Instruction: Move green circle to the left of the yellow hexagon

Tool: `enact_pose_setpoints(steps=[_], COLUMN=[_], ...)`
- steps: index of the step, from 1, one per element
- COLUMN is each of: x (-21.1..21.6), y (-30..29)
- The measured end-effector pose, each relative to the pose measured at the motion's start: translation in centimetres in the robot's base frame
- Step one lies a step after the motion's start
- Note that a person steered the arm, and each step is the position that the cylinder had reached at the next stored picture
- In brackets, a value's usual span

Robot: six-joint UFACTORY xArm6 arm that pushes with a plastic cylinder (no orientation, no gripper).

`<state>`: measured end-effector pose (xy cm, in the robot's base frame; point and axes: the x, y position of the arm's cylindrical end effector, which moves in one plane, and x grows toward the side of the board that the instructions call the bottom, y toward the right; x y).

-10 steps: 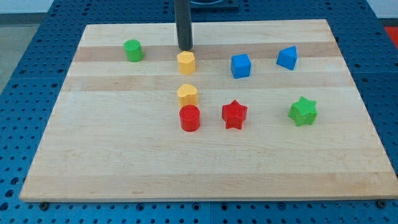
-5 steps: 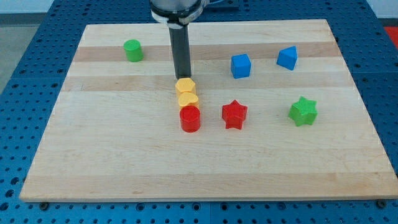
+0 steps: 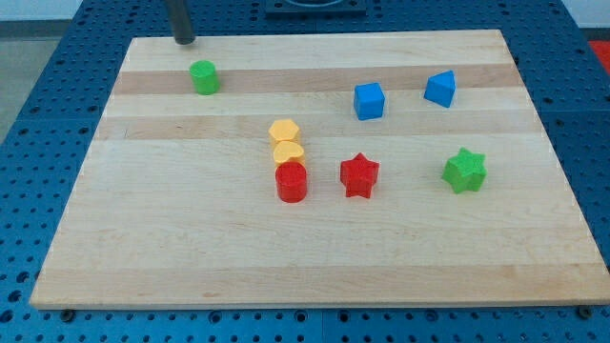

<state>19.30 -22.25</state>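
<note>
1. Wooden and pale, the worktop (image 3: 191,238) fills most of the view, lying on a blue perforated base (image 3: 29,95).
2. My tip (image 3: 183,42) sits at the worktop's top edge toward the view's left, just above the green circle (image 3: 204,77) and apart from it; there is no gripper on this arm, only the dark rod.
3. The green circle stands in the upper left part of the worktop, well apart from the other blocks, up and to the left of the yellow hexagon (image 3: 283,131).
4. The yellow hexagon lies near the middle, touching the yellow heart (image 3: 288,152) just below it.
5. A red cylinder (image 3: 291,181) sits directly under the heart, touching or nearly so; the three form a short column.
6. A red star (image 3: 359,174) is beside the cylinder on the view's right, apart from it.
7. A blue cube (image 3: 369,100) and another blue block (image 3: 440,88), its shape unclear, sit in the upper right.
8. A green star (image 3: 464,170) stands alone at the right.
</note>
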Motion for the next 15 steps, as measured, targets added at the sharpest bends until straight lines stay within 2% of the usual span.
enact_pose_setpoints(steps=[2, 4, 5, 8, 10, 11, 14, 15], x=[0.8, 9.2, 9.5, 9.2, 3.9, 4.7, 11.7, 15.9], y=[-1.7, 1.1, 3.2, 1.5, 2.0, 2.4, 8.4, 11.1])
